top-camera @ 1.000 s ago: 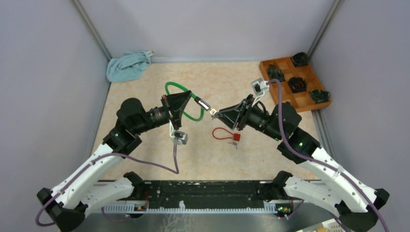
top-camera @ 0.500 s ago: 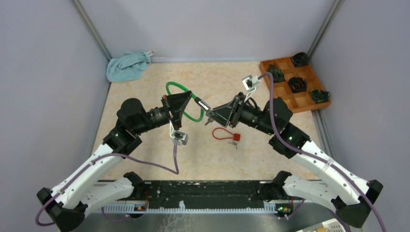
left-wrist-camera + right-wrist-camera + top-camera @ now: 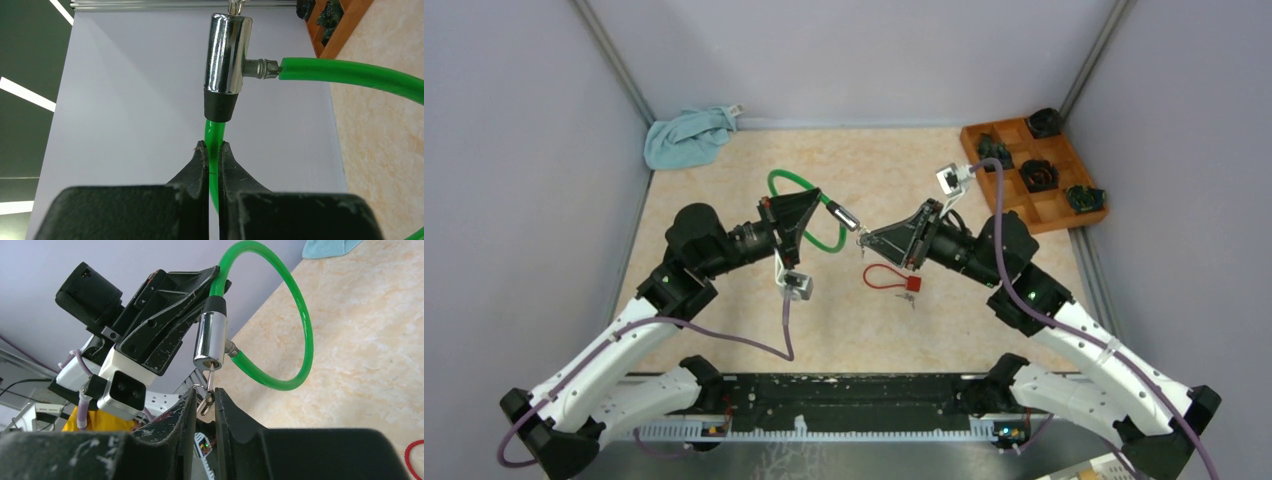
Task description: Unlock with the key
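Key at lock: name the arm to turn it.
Right: the right gripper is closing on the key, tip at the lock cylinder's keyhole; the left gripper is clamped on the green cable, steadying it.

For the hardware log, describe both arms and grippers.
The left arm and right arm have white lower links, black upper joints and a green light each. A purple cable trails along each. The left gripper and right gripper are black, with tapered, scuffed fingers.

Green cable (image 3: pixel 350 75), silver lock barrel (image 3: pixel 227 55)
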{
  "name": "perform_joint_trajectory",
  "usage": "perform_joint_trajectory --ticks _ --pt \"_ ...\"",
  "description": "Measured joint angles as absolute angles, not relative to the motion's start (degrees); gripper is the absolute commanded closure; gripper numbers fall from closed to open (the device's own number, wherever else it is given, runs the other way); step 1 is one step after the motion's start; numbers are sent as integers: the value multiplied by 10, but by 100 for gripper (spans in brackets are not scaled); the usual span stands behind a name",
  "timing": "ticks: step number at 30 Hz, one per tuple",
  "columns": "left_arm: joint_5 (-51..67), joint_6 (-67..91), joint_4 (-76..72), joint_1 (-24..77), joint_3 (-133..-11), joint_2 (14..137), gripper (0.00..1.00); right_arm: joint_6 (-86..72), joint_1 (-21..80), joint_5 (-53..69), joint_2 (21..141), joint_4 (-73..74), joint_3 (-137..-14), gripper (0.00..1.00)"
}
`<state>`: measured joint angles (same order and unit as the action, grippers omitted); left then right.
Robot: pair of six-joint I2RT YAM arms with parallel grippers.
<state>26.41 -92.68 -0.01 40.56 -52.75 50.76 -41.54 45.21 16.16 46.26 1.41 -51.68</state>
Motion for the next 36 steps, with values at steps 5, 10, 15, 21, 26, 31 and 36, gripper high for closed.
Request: perform_joint_trajectory --ticks 5,10,15,21,26,31,36 --pt "264 -927 0 408 -527 508 100 -425 452 162 463 6 -517 92" --pt "258 -932 0 407 -528 507 100 -441 452 164 475 -10 -517 100" --pt "246 -952 -11 407 -522 505 100 -485 452 168 486 -54 -498 100" --pt "231 -985 -40 407 -500 505 100 -613 452 150 493 -187 -413 100" --pt "224 -1011 -51 404 -496 504 100 -734 452 117 509 -322 -348 100" --pt "215 -1029 -71 403 -496 498 100 -831 452 99 547 -454 -316 100" --pt "211 -1040 -86 403 -496 491 100 -925 452 94 607 -591 -296 100"
